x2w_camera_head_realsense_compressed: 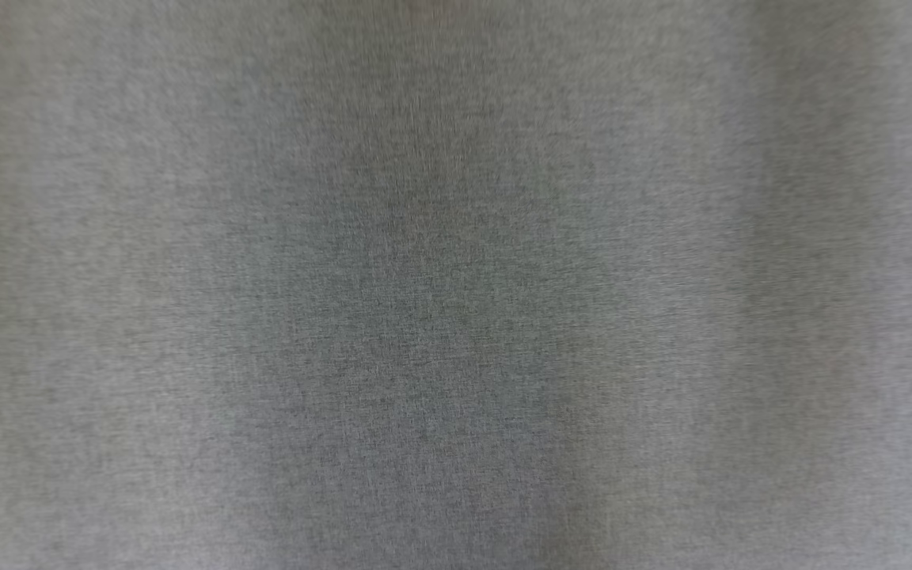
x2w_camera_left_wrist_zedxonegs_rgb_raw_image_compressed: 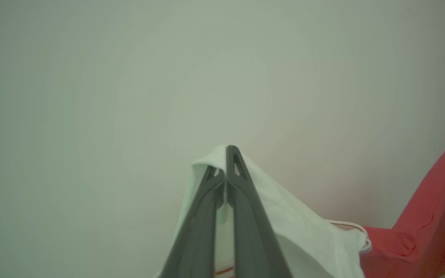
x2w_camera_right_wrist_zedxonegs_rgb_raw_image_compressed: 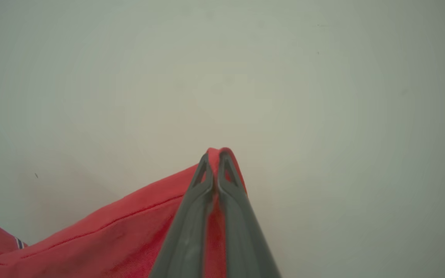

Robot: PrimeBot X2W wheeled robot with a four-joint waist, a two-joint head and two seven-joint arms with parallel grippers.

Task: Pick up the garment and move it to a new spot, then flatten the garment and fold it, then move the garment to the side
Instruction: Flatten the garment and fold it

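The garment (x2w_camera_left_wrist_zedxonegs_rgb_raw_image_compressed: 307, 235), part white and part red, is being held up by both grippers in front of a pale plain surface (x2w_camera_left_wrist_zedxonegs_rgb_raw_image_compressed: 129, 96). A white fold is being pinched by the left gripper (x2w_camera_left_wrist_zedxonegs_rgb_raw_image_compressed: 224, 162) and a red edge by the right gripper (x2w_camera_right_wrist_zedxonegs_rgb_raw_image_compressed: 215, 156), the jaws of each pressed together on the cloth. The fabric is being slung loosely between the two.

The pick-up is judged done, and the carry to a new spot, or the spreading, is judged to be in hand. Flattening, folding and setting aside are being left for later.

Whether the pale surface is the table cannot be told, so no edge or corner is being named. A blurred grey weave (x2w_camera_head_realsense_compressed: 456, 285) is being shown in the head view, and what it is cannot be told. No container is being made out.
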